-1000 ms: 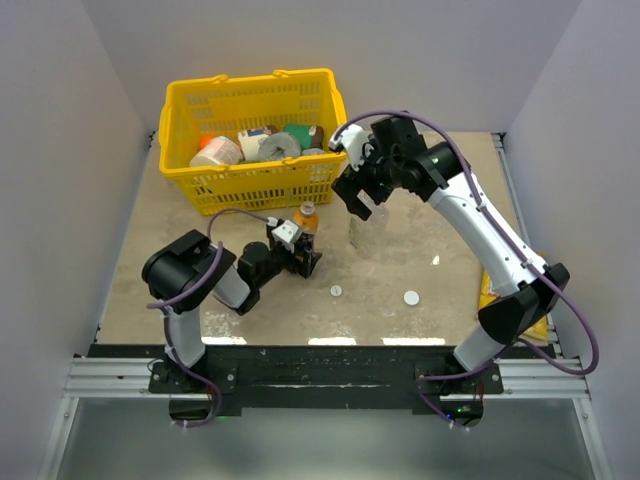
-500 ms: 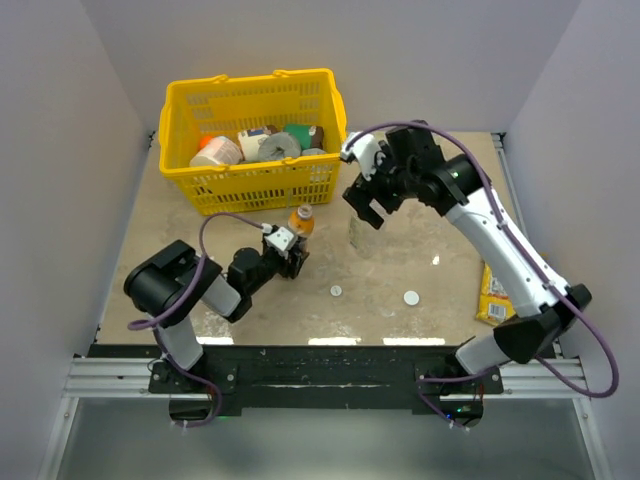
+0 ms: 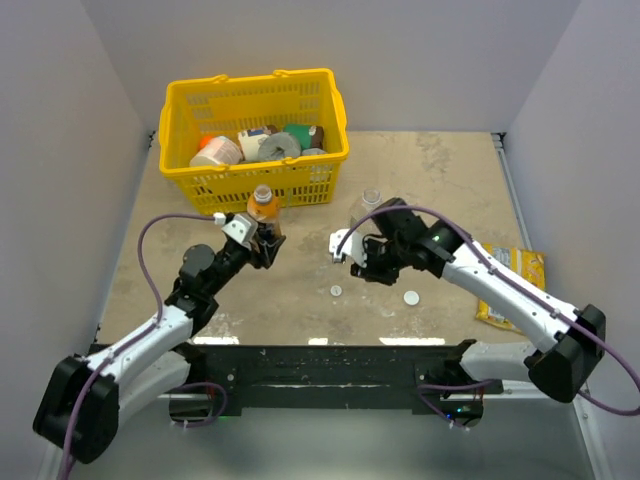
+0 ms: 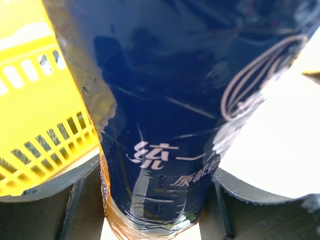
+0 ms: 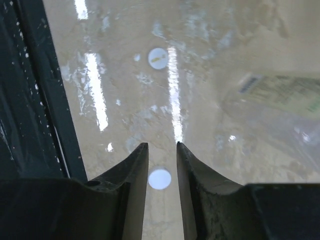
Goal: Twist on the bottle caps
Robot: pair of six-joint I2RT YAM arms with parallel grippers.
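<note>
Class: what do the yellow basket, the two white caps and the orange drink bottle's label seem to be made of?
Yellow basket: moulded plastic, judging by its slotted lattice walls.
White caps: probably plastic, matt discs; too small to be sure.
Bottle label: glossy dark-blue film, likely plastic, wrinkled with bright reflections.

"统一" on dark label (image 4: pixel 165 90) of bottle (image 4: pixel 150 224)
</note>
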